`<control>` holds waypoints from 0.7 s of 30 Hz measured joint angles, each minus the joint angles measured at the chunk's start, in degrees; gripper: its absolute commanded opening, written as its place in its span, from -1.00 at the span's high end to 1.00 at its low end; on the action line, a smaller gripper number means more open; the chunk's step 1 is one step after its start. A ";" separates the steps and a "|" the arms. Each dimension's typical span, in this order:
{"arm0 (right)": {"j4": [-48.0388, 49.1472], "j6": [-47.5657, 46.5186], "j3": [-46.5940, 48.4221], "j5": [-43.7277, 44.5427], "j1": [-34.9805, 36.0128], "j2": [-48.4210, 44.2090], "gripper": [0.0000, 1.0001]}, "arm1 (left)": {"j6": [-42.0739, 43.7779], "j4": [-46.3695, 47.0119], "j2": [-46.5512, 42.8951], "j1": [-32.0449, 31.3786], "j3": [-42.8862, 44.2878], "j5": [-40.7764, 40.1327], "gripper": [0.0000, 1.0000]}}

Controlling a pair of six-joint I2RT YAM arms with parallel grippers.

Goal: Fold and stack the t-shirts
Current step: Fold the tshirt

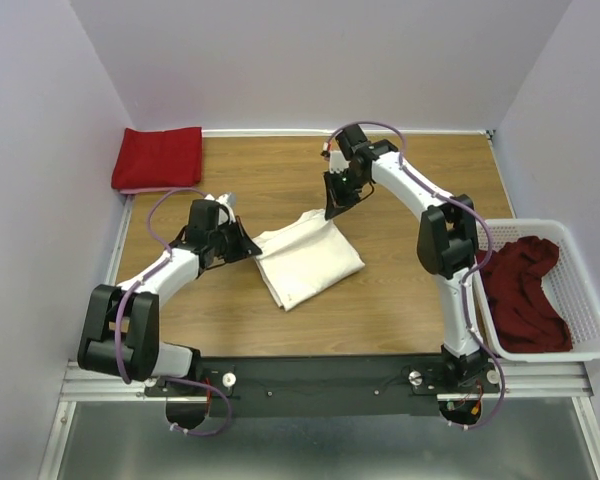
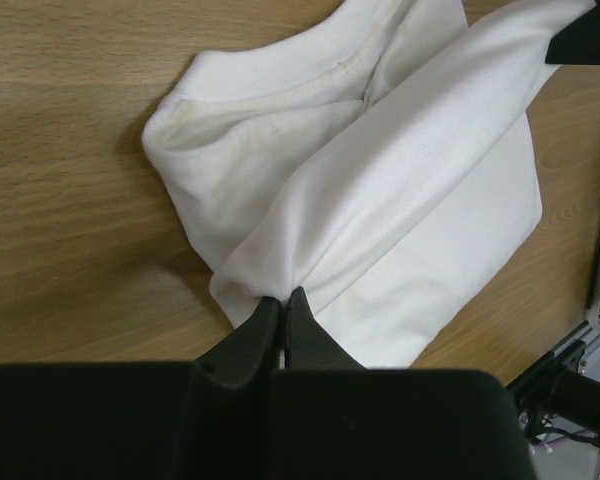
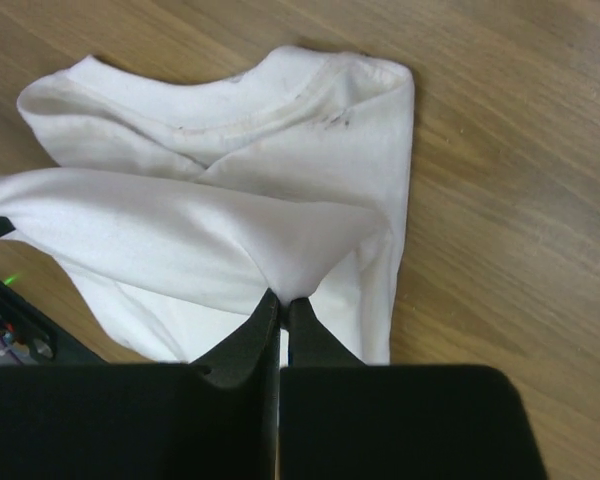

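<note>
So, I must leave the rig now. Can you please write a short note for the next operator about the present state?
Tools: the left tool and the right tool are both shut on the white shirt, with one flap stretched between them over the rest of it.
Things: the red shirt lies folded at the far left corner of the table. The dark red shirt lies crumpled in the basket.
Done: red shirt folded, white shirt partly folded.
Left: finish the white shirt, fold the dark red shirt, stack all three.
</note>
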 measured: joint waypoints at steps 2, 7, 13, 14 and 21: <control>1.36 -0.02 -0.28 0.17 -0.02 0.94 0.80 | 0.55 0.57 1.55 0.11 0.79 -0.13 0.88; 5.27 0.70 -2.32 1.57 -0.07 1.07 0.81 | 1.70 1.70 2.84 0.26 3.04 -1.03 0.88; 9.68 2.67 -5.92 4.66 -0.04 -0.72 0.40 | 2.51 2.54 2.82 0.26 4.09 -2.40 0.46; 10.19 2.93 -6.34 5.11 -0.04 -1.05 0.33 | 2.95 2.78 2.82 0.26 4.13 -2.67 0.35; 15.39 5.57 -14.80 11.45 -0.07 -6.56 0.16 | 3.98 2.08 2.73 0.37 5.57 -6.34 -0.31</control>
